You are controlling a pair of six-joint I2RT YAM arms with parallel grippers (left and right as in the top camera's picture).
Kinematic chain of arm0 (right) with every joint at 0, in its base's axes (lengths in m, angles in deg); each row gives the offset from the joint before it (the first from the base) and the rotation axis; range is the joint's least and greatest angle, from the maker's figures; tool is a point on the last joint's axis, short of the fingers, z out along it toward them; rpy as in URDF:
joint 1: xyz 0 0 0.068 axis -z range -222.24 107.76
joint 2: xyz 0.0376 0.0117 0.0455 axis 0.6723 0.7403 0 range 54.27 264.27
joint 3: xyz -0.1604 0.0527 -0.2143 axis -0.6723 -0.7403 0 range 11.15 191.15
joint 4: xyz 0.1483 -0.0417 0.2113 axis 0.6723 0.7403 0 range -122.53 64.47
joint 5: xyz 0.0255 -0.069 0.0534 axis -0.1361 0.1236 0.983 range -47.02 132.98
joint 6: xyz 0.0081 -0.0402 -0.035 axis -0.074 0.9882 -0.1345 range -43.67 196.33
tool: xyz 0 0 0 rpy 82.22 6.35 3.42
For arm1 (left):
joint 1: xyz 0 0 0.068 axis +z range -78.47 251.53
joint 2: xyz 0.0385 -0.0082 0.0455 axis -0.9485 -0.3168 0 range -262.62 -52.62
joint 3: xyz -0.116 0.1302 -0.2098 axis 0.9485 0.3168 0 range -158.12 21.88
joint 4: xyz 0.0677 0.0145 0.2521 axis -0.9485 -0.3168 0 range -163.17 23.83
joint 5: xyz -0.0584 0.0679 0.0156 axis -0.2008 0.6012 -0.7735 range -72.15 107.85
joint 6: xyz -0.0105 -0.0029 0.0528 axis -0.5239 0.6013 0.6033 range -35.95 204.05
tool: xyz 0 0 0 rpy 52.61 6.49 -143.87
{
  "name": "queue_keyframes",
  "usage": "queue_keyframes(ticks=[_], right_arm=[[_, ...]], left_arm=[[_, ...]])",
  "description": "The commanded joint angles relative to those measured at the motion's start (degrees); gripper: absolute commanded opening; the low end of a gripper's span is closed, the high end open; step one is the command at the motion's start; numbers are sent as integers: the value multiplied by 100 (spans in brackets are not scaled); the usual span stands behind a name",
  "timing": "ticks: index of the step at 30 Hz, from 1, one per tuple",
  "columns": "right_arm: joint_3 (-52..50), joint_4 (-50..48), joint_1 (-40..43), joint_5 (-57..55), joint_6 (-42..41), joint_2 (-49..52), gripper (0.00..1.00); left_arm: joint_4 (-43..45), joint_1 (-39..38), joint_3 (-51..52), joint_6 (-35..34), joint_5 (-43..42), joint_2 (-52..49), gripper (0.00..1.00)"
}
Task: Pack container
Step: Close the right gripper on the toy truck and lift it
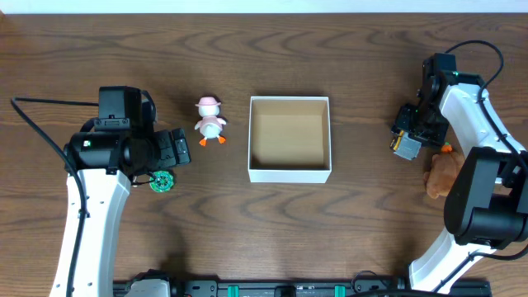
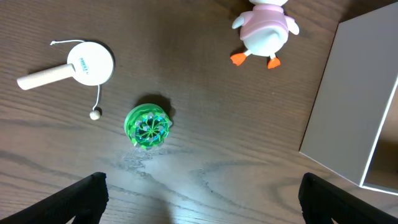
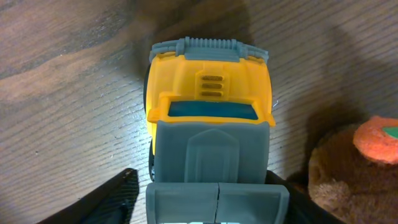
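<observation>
Wood table [image 1: 264,231], container [image 1: 289,174], left fingers [image 2: 81,199] spread, right fingers [image 3: 115,199] straddling yellow truck [image 3: 208,93], grip unclear, drum label [image 2: 83,64] illegible

Table [image 1: 363,214]: dark wood-grain top, one surface. Lying directly on it:
- Green spinning top [image 2: 147,127], just ahead of the left gripper [image 1: 183,148].
- White paddle drum [image 2: 74,66] with string and bead, beyond the top, off to one side.
- Duck toy [image 1: 210,121] (pink hat, orange feet), farther out from that gripper.
- Container [image 1: 289,174], just past the duck, white-walled, tan inside.
- Yellow-and-grey toy truck [image 3: 210,124], under the right gripper [image 1: 411,124].
- Brown plush [image 1: 442,175], just beside the truck.
</observation>
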Motion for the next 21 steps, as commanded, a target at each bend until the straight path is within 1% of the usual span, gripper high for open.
queue_keyframes(ticks=[1,13,15,18,19,21], right_arm=[[-42,-15,-68,-70,0,-107,60],[-42,-42,-68,-70,2,-107,45],[-42,-42,-68,-68,0,-107,39],[-39,-48,-68,-70,4,-107,33],[-37,-61,-68,-68,39,-109,29],[-15,-63,-70,-70,59,-116,15]], left_arm=[[2,28,-83,-11,9,4,98],[2,28,-83,-11,9,4,98],[4,28,-83,-11,9,4,98],[4,28,-83,-11,9,4,98],[4,28,-83,-11,9,4,98],[4,28,-83,-11,9,4,98]])
